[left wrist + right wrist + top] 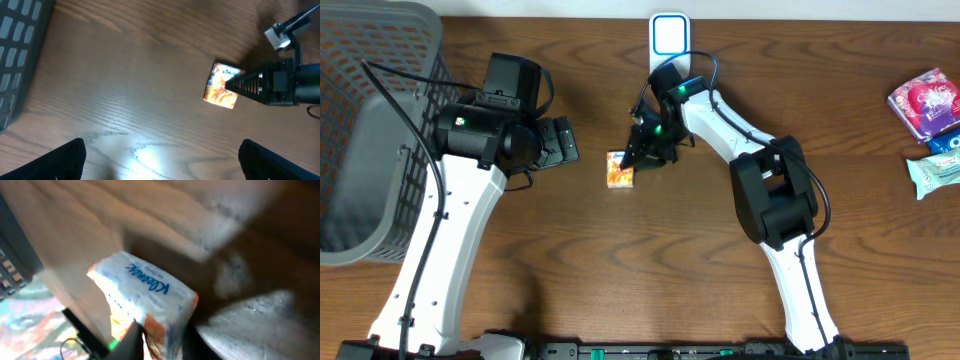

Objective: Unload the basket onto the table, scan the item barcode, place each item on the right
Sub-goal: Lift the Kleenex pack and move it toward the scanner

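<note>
The item is a small orange and white Kleenex tissue pack lying on the wooden table in the middle. My right gripper reaches down onto its right end. In the right wrist view the pack sits pinched between the two dark fingers of the right gripper. The left wrist view looks down on the pack with the right gripper's black tip on it. My left gripper hovers to the pack's left, open and holding nothing. A white scanner stands at the table's back edge.
A grey mesh basket fills the left side of the table. Three more packets lie at the far right, a pink one, a blue one and a pale green one. The right arm's base link stands right of centre.
</note>
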Available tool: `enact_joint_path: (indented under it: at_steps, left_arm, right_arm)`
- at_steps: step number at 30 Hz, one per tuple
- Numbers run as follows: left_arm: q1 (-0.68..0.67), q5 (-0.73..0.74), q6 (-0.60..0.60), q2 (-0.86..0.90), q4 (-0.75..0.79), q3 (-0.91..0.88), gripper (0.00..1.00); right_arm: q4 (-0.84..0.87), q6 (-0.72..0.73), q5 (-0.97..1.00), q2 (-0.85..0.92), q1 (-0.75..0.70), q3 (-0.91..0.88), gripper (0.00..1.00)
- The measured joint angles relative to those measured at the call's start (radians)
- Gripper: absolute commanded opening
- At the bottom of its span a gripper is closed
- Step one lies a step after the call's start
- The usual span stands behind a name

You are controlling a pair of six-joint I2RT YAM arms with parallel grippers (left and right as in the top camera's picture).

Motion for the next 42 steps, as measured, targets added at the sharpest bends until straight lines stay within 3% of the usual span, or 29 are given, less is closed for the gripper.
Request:
enact_joint_path:
  at_steps: [7,12,17,23,25,30,42]
  left_arm:
    - [0.0,0.0,0.0,0.0,0.0,0.0,0.98]
    - [0.0,0.0,0.0,0.0,0.0,0.0,0.98]
    - [0.0,0.0,0.0,0.0,0.0,0.0,0.98]
    - [0.0,0.0,0.0,0.0,0.0,0.0,0.98]
    - [0.0,0.0,0.0,0.0,0.0,0.0,0.98]
    - [0.0,0.0,0.0,0.0,0.0,0.0,0.98]
    - [0.0,0.0,0.0,0.0,0.0,0.0,0.98]
  right_arm:
    - [-0.019,-0.045,-0.1,0.002,-0.025,-0.019,0.01]
    - [-0.058,-0.243,-0.4,0.033,-0.135,-0.031,0.01]
    - [-0.188,-0.439,-0.548,0.034,-0.229,-0.033,0.01]
    - [-0.5,-0.836,-0.598,0.035,-0.245,-0.037,0.01]
    - [-0.65,-1.056,-0.557,0.036,-0.236,-0.039,0.01]
    - [-0.731,-1.311,-0.472,0.036,-0.225,-0.042,0.01]
    - [-0.72,-1.366,-0.44,0.036,-0.254,-0.042,0.01]
